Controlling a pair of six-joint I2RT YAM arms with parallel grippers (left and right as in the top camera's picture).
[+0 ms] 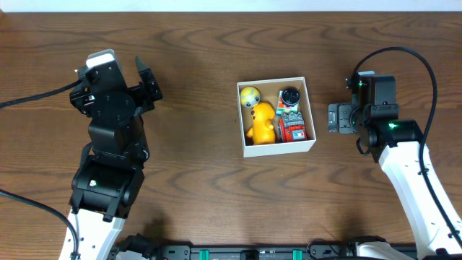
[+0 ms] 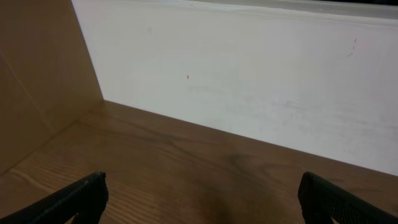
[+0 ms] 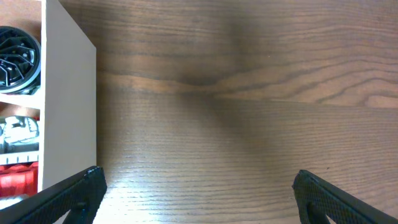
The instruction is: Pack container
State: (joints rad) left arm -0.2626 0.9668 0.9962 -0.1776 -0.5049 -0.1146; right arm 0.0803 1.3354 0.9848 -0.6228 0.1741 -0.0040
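The container [image 1: 280,149], a small square white box, sits at the table's middle. It holds a yellow figure [image 1: 261,121], a round yellow ball [image 1: 250,95], a black round toy [image 1: 290,96] and a red and white toy [image 1: 292,127]. My right gripper [image 1: 334,119] is open and empty just right of the box. In the right wrist view [image 3: 199,199] its fingers are spread over bare wood, with the box wall [image 3: 68,106] at the left. My left gripper [image 1: 148,83] is open and empty far to the left, and its wrist view [image 2: 202,199] shows bare table, a white wall and a tan side panel.
The dark wooden table [image 1: 195,188] surrounds the box. A white wall [image 2: 249,68] and a tan side panel [image 2: 37,74] stand ahead of the left gripper. Black cables [image 1: 404,54] loop near the right arm.
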